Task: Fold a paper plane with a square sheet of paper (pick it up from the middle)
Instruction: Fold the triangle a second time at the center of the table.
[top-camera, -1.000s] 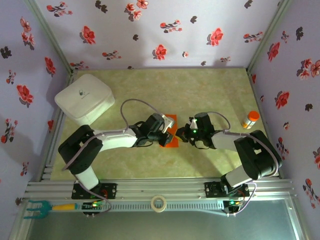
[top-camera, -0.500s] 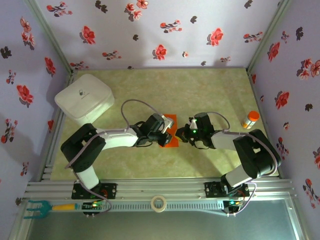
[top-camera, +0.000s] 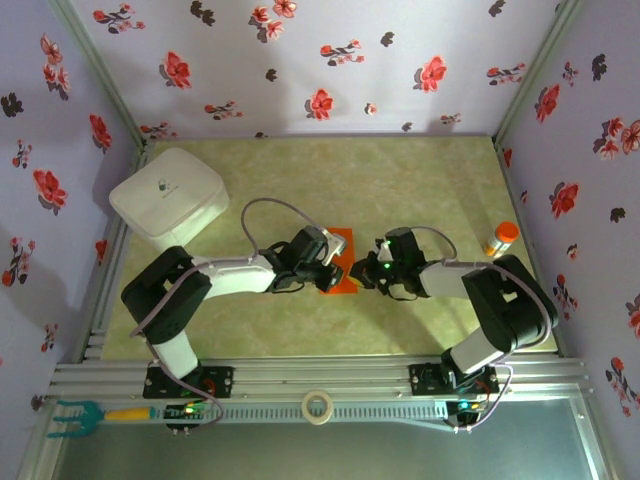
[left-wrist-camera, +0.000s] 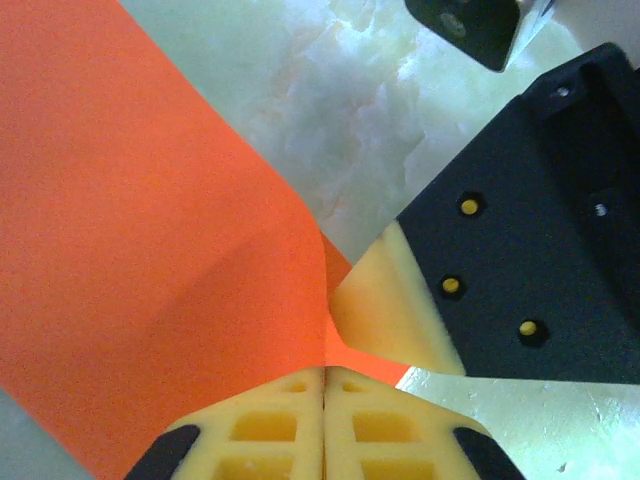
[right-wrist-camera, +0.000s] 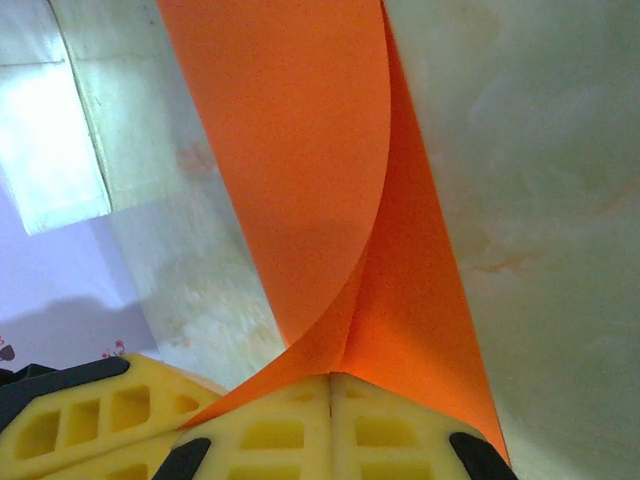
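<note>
The square sheet of paper (top-camera: 340, 256) is bright orange and lies at the middle of the table, with one part bent up between the two grippers. My left gripper (top-camera: 333, 273) is shut on the sheet's edge; in the left wrist view its fingertips (left-wrist-camera: 325, 372) meet on the orange paper (left-wrist-camera: 150, 250). My right gripper (top-camera: 359, 275) faces it from the right, shut on the same sheet. In the right wrist view the paper (right-wrist-camera: 300, 130) curls up into a fold that runs into the closed fingertips (right-wrist-camera: 332, 378). The two grippers nearly touch. The paper plane is not finished yet.
A white lidded box (top-camera: 167, 205) stands at the back left. An orange-capped bottle (top-camera: 501, 239) stands at the right, near the wall. A tape roll (top-camera: 318, 407) and a teal fork-like tool (top-camera: 80, 415) lie on the front rail. Flowered walls close in three sides.
The right gripper has edged a little left toward the left gripper. Both stay shut on the paper, which has hardly moved.
</note>
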